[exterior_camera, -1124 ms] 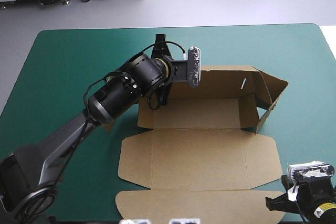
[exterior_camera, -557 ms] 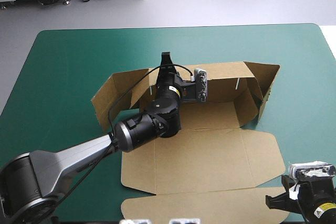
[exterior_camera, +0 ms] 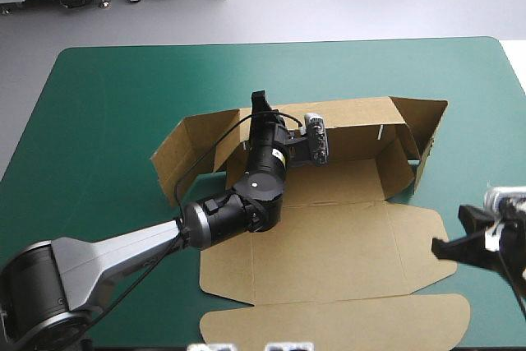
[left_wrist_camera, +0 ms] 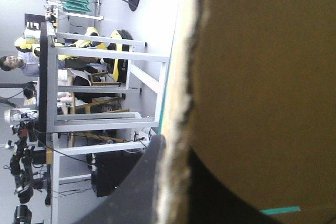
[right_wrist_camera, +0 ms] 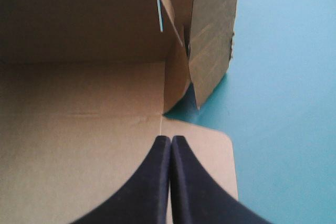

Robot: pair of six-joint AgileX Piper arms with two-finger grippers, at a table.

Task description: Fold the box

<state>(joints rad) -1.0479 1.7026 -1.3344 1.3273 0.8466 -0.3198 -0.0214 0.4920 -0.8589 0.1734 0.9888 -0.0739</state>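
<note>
The left end effector [exterior_camera: 260,108] clamped the box's [exterior_camera: 329,236] rear wall mid-frame, while the closed, empty right end effector [right_wrist_camera: 170,140] lay nearer its right-hand flaps

The box [exterior_camera: 329,240] is lying near the middle of the desk [exterior_camera: 107,96], its back wall standing along the far side, its end flaps rising at left and right, and its flat panels stretching toward the near edge. The left claw [exterior_camera: 260,106] is sitting over the back wall's top edge toward its left end (one finger behind the wall, one inside). The right claw [right_wrist_camera: 170,142] is hanging over the flat panel's right corner, just before the right end flap.
</note>
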